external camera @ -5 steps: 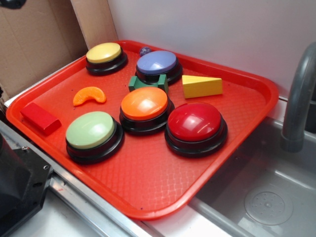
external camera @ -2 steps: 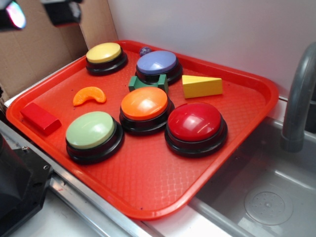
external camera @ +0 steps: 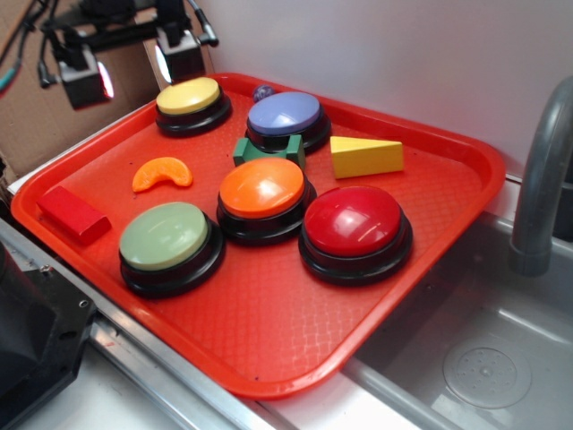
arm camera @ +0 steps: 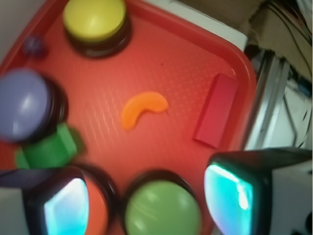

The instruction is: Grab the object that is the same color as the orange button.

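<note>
Your gripper (external camera: 127,64), jaws spread wide, hung at upper left above the orange segment (external camera: 162,174), evidently chosen because it matched the orange button (external camera: 262,188).

Red tray (external camera: 448,215) carries yellow button (external camera: 188,96), purple button (external camera: 284,114), green button (external camera: 165,235), red button (external camera: 353,220), green block (external camera: 269,149), yellow wedge (external camera: 365,157), red block (external camera: 73,214). Grey faucet (external camera: 542,179) stands beside the tray.

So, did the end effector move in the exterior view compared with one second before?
Yes. The end effector came into view at the top left and lowered toward the yellow button. It hangs open above the tray's back left corner.
</note>
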`<action>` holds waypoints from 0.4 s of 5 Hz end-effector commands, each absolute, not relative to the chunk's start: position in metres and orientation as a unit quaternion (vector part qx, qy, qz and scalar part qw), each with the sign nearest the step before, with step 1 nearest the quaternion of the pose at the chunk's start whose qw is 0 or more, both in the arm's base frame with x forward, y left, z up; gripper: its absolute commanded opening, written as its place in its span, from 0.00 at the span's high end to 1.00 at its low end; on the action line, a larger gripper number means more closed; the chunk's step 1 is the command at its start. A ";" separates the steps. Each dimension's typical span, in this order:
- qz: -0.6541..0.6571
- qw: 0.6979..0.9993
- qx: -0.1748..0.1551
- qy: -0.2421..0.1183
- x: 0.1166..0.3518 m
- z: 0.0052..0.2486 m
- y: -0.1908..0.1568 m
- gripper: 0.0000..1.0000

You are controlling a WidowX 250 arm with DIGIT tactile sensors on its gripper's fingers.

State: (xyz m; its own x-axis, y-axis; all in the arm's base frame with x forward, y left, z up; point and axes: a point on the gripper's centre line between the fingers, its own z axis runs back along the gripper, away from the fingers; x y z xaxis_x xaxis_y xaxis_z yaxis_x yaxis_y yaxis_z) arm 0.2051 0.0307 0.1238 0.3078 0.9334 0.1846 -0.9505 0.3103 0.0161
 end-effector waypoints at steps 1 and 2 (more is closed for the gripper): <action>0.713 0.692 0.083 -0.076 0.218 0.071 0.076 0.00; 0.743 0.661 0.081 -0.076 0.222 0.051 0.091 0.00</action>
State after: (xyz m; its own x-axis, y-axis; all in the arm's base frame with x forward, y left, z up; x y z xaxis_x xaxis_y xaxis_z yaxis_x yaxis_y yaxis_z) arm 0.2275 0.0802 0.0400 -0.0922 0.9730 0.2117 -0.9942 -0.1018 0.0350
